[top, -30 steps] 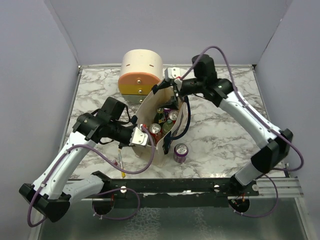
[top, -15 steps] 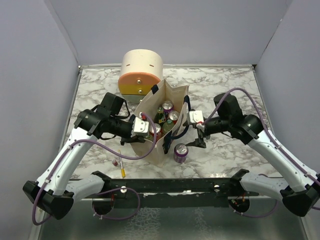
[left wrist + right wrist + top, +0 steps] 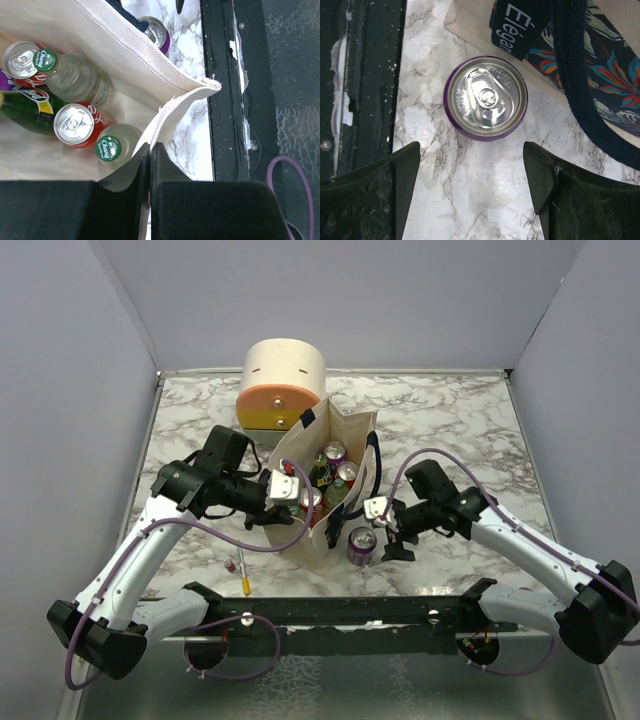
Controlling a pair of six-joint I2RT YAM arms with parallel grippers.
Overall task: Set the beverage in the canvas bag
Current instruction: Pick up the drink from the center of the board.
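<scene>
The canvas bag stands open mid-table, beige with navy handles and a dark printed panel. My left gripper is shut on the bag's near rim, pinching the cloth between its fingertips. The beverage, a purple can with a silver top, stands upright on the marble just outside the bag's front side. From above it shows in the right wrist view, and the left wrist view catches it past the bag's wall. My right gripper is open, with the can just beyond its fingertips, not touching.
Several cans and green-capped bottles fill the bag. A cream-and-orange drawer box stands behind the bag. A yellow stick and a small red item lie at the front left. The black rail runs along the near edge.
My right arm left the bag's far rim and swung down to the front right, beside the purple can, its jaws widening. The left gripper kept its hold on the rim.
</scene>
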